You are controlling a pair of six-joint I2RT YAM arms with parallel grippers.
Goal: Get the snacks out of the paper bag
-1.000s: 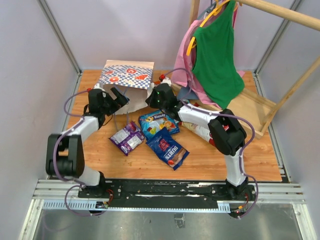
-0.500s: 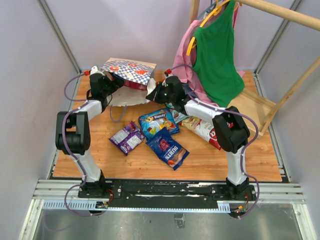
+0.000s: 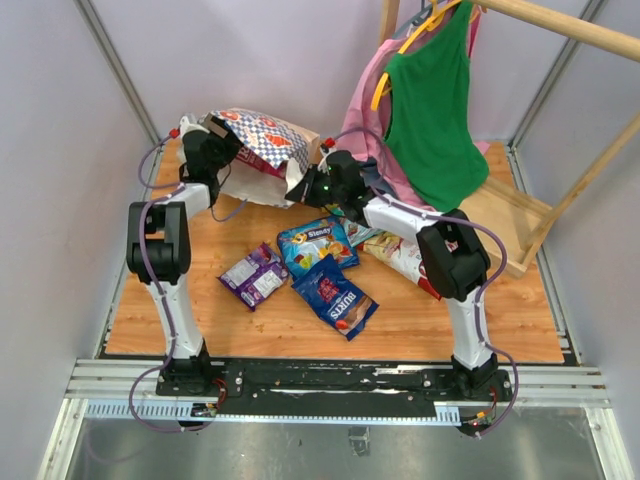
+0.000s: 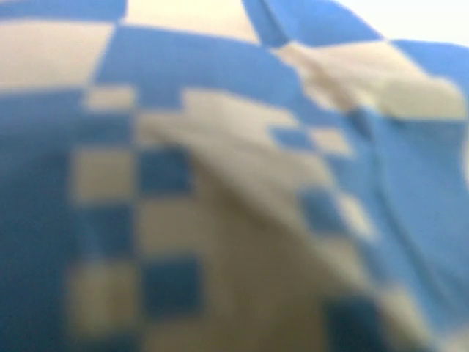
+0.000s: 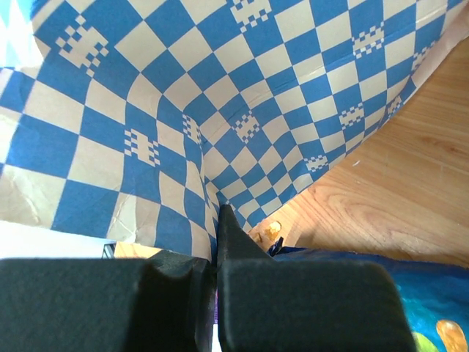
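- The wooden counter (image 3: 480, 320) stretches beneath both end effectors and carries everything.
- A wooden clothes rack (image 3: 560, 28) stands to the right of the right end effector (image 5: 218, 220) and beyond it. A green garment (image 3: 435, 110) and a pink garment (image 3: 362, 125) hang from it.
- The paper bag (image 3: 265, 135), blue-white checked with orange motifs, is raised off the counter and tilted, spanning the gap between the two end effectors. Something red shows at its lower edge, too small to identify.
- The left end effector (image 3: 225, 140) is at the bag's left end with its jaws spread wide. Its own camera shows only blurred checked paper pressed close, so whether it grips cannot be told.
- The right end effector is clenched on a fold of the bag's lower right edge, the paper running down between its closed fingers.
- A red-and-white packet (image 3: 405, 262) lies to the right of the right end effector, partly under that arm.
- A blue Burts packet (image 3: 338, 295) lies farther toward the arm bases, touching the blue Steady packet (image 3: 318, 245).
- The Steady packet lies on the counter just on the near side of the right end effector.
- A purple packet (image 3: 255, 275) lies well to the near side of the left end effector, just left of the Steady packet.
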